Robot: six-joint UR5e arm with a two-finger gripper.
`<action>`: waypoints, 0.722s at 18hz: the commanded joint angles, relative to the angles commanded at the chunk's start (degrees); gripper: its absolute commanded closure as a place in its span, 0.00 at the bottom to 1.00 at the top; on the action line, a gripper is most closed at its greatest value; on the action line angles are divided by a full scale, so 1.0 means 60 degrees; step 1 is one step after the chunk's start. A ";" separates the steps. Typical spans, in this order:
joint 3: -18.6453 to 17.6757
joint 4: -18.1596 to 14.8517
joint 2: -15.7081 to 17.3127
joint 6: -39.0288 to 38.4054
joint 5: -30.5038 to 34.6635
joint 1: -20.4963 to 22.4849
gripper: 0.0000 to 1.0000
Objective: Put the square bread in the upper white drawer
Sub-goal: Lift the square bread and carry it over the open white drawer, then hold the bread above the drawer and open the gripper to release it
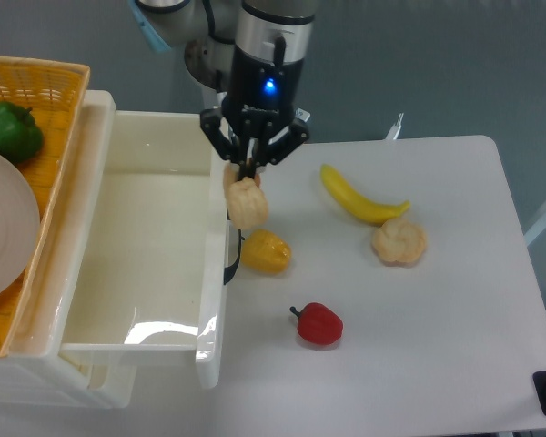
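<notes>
The square bread (pixel 247 202), a pale tan lumpy loaf, hangs in the air from my gripper (pixel 247 172), which is shut on its top end. It hovers right over the front wall of the upper white drawer (pixel 146 246), near the dark loop handle (pixel 233 244). The drawer stands pulled out, its glossy white inside bare. The bread's upper part is partly hidden by the black fingers.
On the white table lie a yellow pepper (pixel 265 252), a red pepper (pixel 319 324), a banana (pixel 359 199) and a round bun (pixel 399 241). An orange woven basket (pixel 59 118) at the left holds a green pepper (pixel 11 130) and a white plate (pixel 2 238).
</notes>
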 joint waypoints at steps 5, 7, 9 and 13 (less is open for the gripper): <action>-0.0191 0.0000 0.0044 0.0015 0.0000 -0.0206 0.60; -0.0205 0.0015 0.0044 0.0015 -0.0015 -0.0278 0.56; -0.0205 0.0029 0.0044 0.0029 -0.0015 -0.0439 0.54; -0.0205 0.0073 -0.0029 0.0102 -0.0015 -0.0528 0.50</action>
